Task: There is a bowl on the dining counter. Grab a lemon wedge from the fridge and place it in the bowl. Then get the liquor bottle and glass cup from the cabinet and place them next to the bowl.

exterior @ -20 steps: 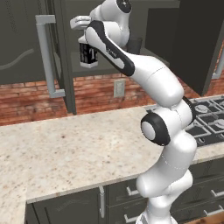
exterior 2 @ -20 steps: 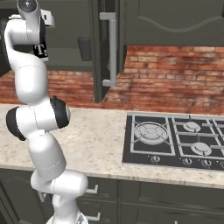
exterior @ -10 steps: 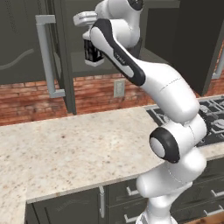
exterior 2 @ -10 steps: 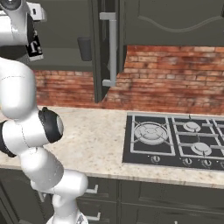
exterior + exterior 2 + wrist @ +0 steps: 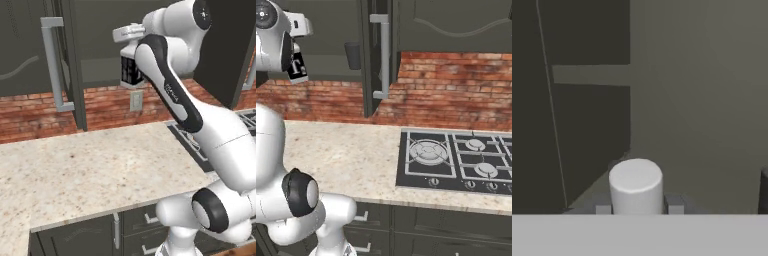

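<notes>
Swinging rightward, the arm [image 5: 175, 100] is carrying the gripper [image 5: 132, 75] from left of centre toward the upper middle of the left base view. Its elbow is now standing much larger in the right half of that frame. The cabinet door handle [image 5: 55, 65] and the counter [image 5: 75, 170] are sitting at the same frame positions as before, so the base is judged not to be driving.

Reading left to right in the left base view:
- Upper left: the open cabinet door is hanging above the brick wall.
- Upper centre: the jaws are clamping the liquor bottle [image 5: 131, 72], a white body with a black label, clear of the shelf and high above the counter.
- In the hand view, the bottle's white cap [image 5: 636, 185] is sitting between the two finger tips at bottom centre.
- In the right base view, the bottle [image 5: 297, 67] is showing at upper left, a dark cup-shaped item [image 5: 352, 55] is standing inside the cabinet left of centre, and the hob [image 5: 456, 160] is lying at lower right.

Task status, as a judgement: the bottle fetch is under way. The bowl and lemon wedge are not in frame, so that step cannot be confirmed. The bottle is not yet being placed, and the cup-shaped item, possibly the glass cup, is remaining to be collected.
</notes>
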